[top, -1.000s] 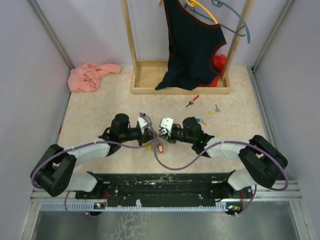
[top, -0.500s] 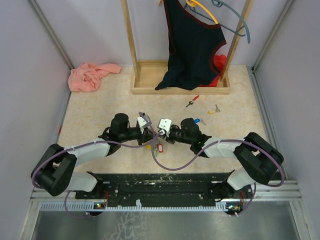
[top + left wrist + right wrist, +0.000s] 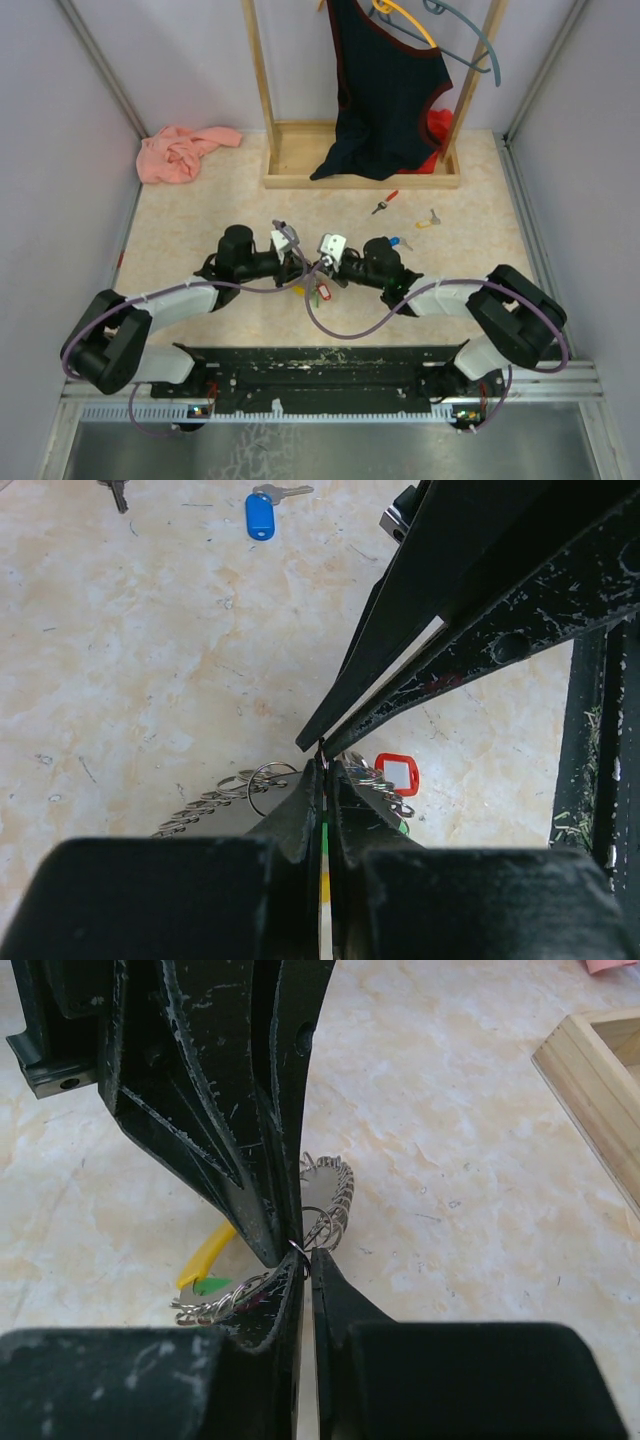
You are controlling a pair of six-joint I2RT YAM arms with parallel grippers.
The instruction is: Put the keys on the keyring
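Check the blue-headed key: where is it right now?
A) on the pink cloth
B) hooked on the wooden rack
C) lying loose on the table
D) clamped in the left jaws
C: the blue-headed key lies flat on the table, out ahead of both arms, with nothing gripping it.

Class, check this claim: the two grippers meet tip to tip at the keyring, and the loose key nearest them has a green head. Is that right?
No. That loose key has a blue head, not green, as the left wrist view shows. The left gripper and right gripper do meet tip to tip at the keyring.
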